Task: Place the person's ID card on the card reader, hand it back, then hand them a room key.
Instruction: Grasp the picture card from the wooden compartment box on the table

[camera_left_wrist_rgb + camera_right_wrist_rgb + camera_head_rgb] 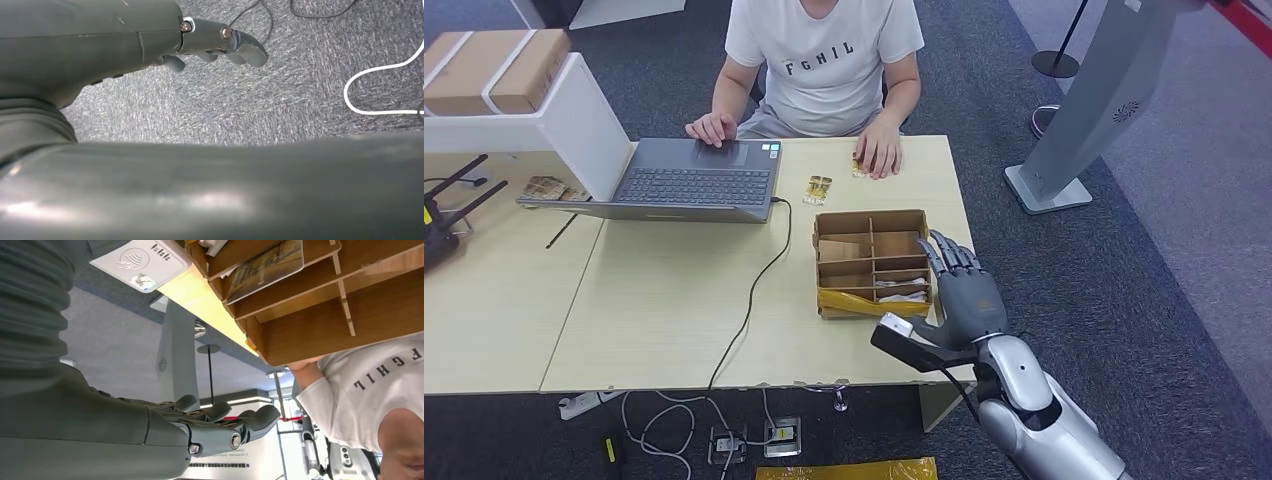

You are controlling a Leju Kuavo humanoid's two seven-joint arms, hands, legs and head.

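Note:
My right hand (961,285) hangs open just off the table's right edge, beside a divided cardboard box (871,262); its fingers (225,422) are stretched out and hold nothing. A patterned card (265,265) leans in one compartment of the box (320,315). The white card reader (140,262) lies on the table at the box's near side. A small gold card (818,188) lies between the laptop and the box. The seated person's hand (879,152) rests on another card (860,167). My left hand (220,42) hangs over the carpet, loosely curved and holding nothing.
An open grey laptop (694,180) sits at the table's far left of centre, its black cable (754,290) trailing over the front edge. A white shelf with a cardboard carton (494,70) stands far left. A grey kiosk base (1049,190) stands on the carpet at right.

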